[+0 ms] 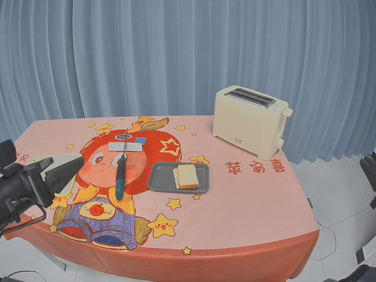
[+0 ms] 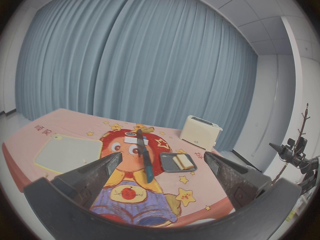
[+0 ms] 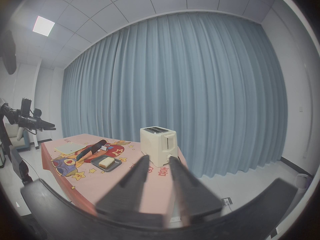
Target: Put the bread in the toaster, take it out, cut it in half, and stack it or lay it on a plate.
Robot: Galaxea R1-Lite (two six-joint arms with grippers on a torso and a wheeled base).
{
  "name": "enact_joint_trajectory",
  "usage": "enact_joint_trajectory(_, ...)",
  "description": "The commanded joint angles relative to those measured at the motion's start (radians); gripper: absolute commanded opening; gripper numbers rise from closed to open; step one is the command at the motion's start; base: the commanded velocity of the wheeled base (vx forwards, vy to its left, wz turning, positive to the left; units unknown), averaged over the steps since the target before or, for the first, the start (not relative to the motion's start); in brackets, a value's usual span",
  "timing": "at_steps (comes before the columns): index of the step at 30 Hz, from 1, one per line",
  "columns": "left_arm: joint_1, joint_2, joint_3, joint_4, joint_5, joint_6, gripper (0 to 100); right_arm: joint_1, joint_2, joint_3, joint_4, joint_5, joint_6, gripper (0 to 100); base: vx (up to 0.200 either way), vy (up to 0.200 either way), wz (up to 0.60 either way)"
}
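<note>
2 pale bread slices (image 1: pixel 185 176) overlap on the grey tray (image 1: pixel 158 179).

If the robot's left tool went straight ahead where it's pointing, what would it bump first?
Probably the knife: it sits almost centred ahead of the open left tool. Height is hard to judge, so it might pass above it.

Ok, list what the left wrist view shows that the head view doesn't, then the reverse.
Left wrist view adds: the whole white cutting board, both spread fingers of the left tool, and the ceiling. Head view adds: a cable on the floor right of the table; there the left tool covers much of the cutting board. Shared: the knife, the bread on the grey tray, the toaster, and the pink tablecloth.
</note>
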Motion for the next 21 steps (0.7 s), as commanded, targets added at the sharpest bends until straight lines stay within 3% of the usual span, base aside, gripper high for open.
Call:
enact_joint_trajectory(1, 0.002, -0.161, 0.085, 0.0, 0.047, 0.042, 100, -0.05, -0.17, 0.051, 0.025, 0.008, 0.012, 100, 0.0, 0.0, 0.0)
enact_joint_trajectory(3, 0.012, -0.213, 0.114, 0.0, 0.063, 0.056, 100, -0.056, -0.222, 0.061, 0.039, 0.008, 0.021, 100, 0.0, 0.0, 0.0)
enact_joint_trajectory(7, 0.13, -0.322, 0.161, 0.003, 0.057, 0.059, 100, -0.084, -0.302, 0.091, 0.081, 0.011, 0.026, 100, 0.0, 0.0, 0.0)
enact_joint_trajectory(13, 0.211, -0.5, 0.278, 0.006, 0.052, 0.064, 100, -0.098, -0.452, 0.137, 0.148, 0.01, 0.024, 100, 0.0, 0.0, 0.0)
enact_joint_trajectory(16, 0.26, -0.601, 0.329, 0.008, 0.043, 0.093, 100, -0.106, -0.516, 0.143, 0.202, 0.01, 0.021, 100, 0.0, 0.0, 0.0)
enact_joint_trajectory(21, 0.325, -0.733, 0.43, 0.011, -0.005, 0.118, 100, -0.107, -0.636, 0.149, 0.294, 0.01, 0.017, 100, 0.0, 0.0, 0.0)
